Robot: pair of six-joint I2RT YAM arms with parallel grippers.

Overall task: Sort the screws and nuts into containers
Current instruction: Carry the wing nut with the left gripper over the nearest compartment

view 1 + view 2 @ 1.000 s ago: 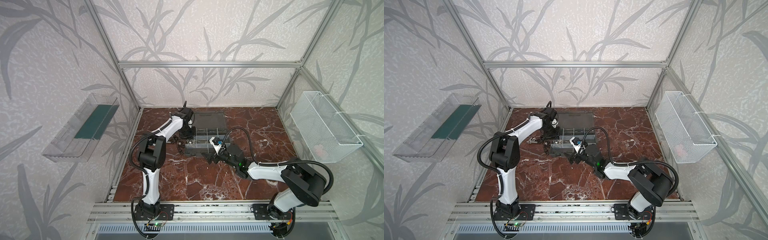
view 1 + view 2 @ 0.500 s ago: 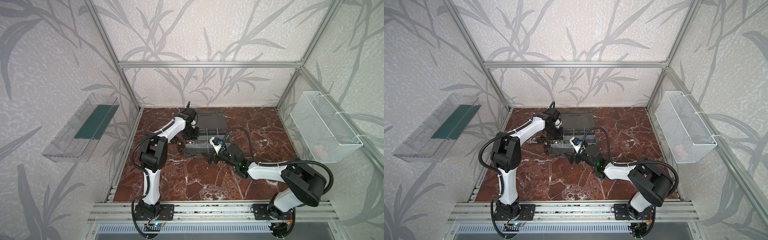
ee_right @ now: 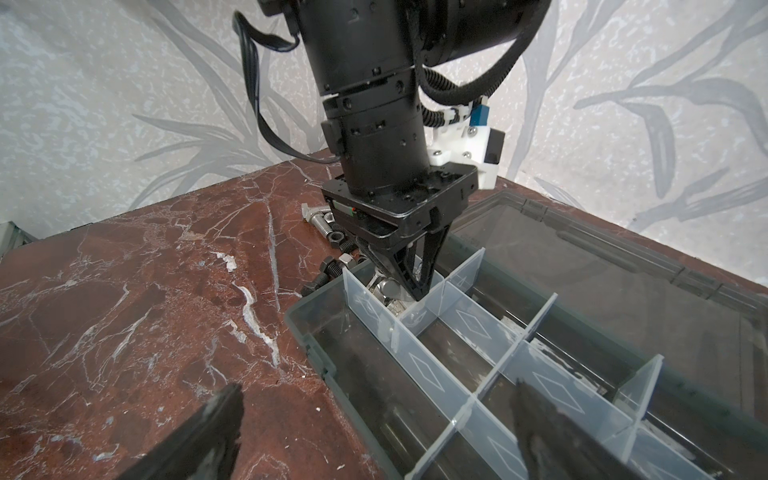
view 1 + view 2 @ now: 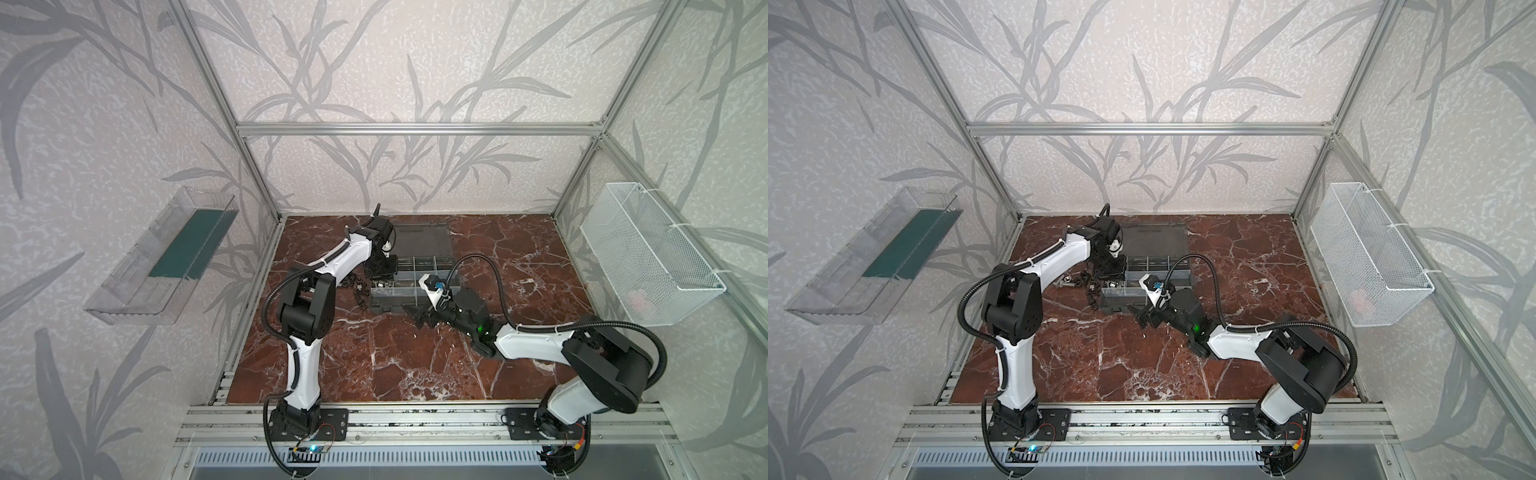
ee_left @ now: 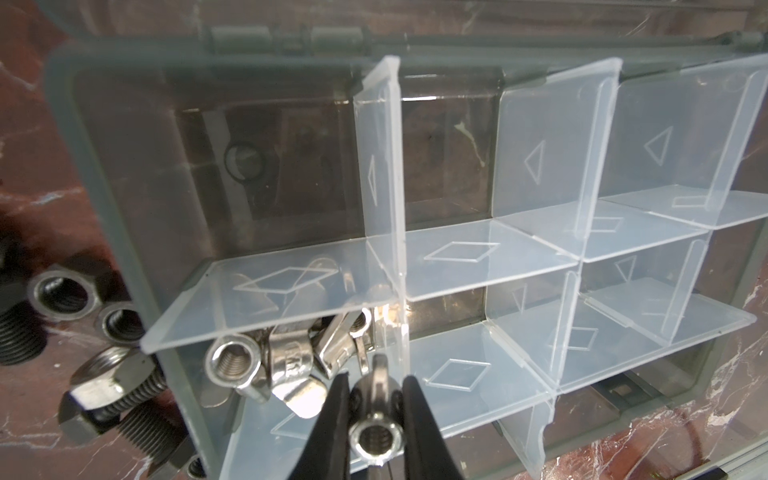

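My left gripper (image 5: 376, 379) is shut on a shiny silver nut (image 5: 376, 437), just above the left-end compartment of the dark grey organizer case (image 4: 415, 305). Several more silver nuts (image 5: 270, 361) lie in that compartment. In both top views the left gripper (image 4: 380, 274) (image 4: 1111, 276) points down at the case's left end. Black and silver screws and nuts (image 4: 357, 287) (image 5: 62, 293) lie loose on the table left of the case. My right gripper (image 3: 374, 415) is open at the case's near corner, one finger above the table and one above the case, holding nothing.
The case's flat lid (image 4: 422, 241) lies open toward the back wall. A clear plastic tray (image 4: 162, 257) hangs on the left wall and a white wire-mesh basket (image 4: 648, 257) on the right wall. Bare marble table (image 4: 374, 357) stretches in front of the case.
My left gripper has shifted a little to the right, onto the case's left end. The right arm has not moved.
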